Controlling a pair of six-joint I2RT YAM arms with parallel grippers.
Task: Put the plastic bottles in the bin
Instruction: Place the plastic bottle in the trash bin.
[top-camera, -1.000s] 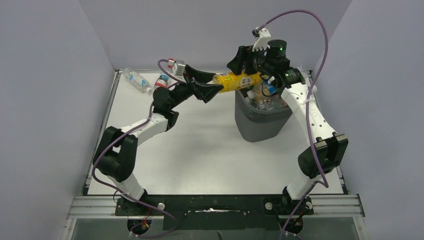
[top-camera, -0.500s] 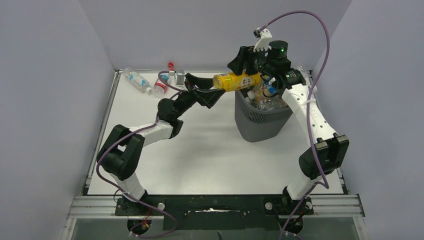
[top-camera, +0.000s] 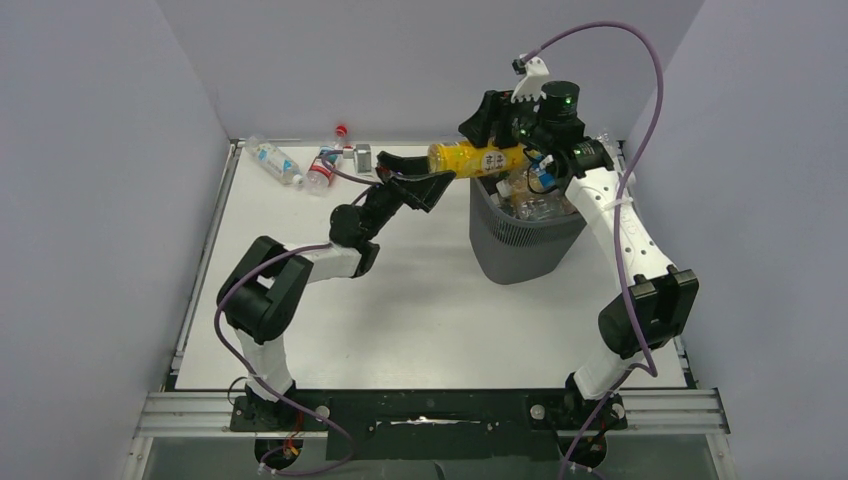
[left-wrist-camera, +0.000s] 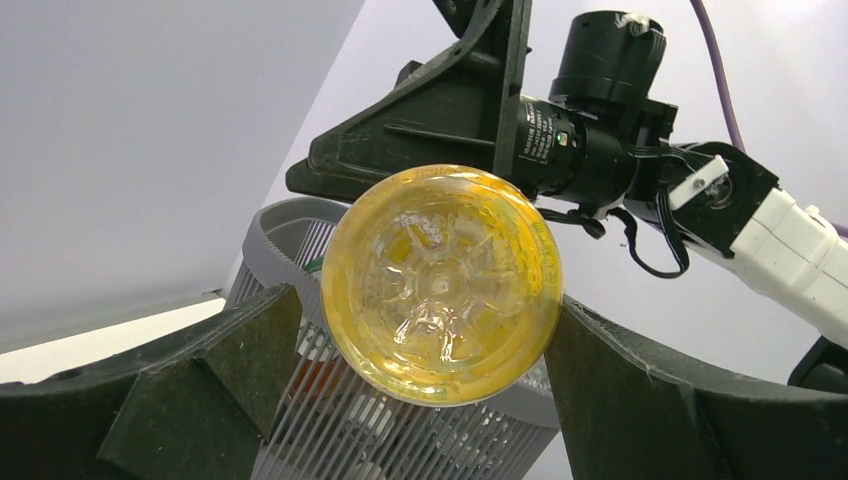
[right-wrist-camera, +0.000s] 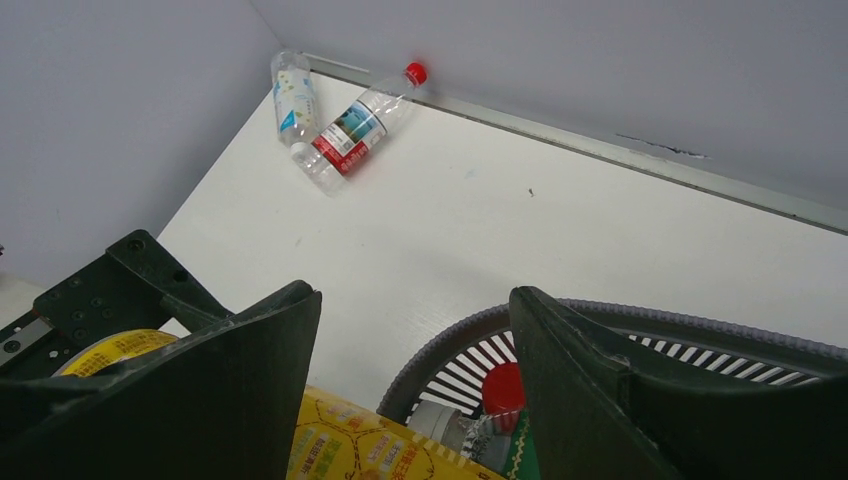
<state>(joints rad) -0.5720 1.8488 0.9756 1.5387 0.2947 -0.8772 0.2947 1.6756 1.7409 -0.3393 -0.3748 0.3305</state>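
Aloft, right hand (right-wrist-camera: 415, 330) around yellow bottle (top-camera: 470, 158)

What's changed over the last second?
The left end effector turned a little at the end of the yellow bottle, still open. The right end effector still grips that bottle over the bin. The bin and the two far-corner bottles have not moved.

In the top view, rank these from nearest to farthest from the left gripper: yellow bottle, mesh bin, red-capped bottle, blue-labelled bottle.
1. Yellow plastic bottle, in the air just right of the left gripper.
2. Dark grey mesh bin, further right.
3. Clear red-capped bottle, back left.
4. Clear blue-labelled bottle, back-left corner.
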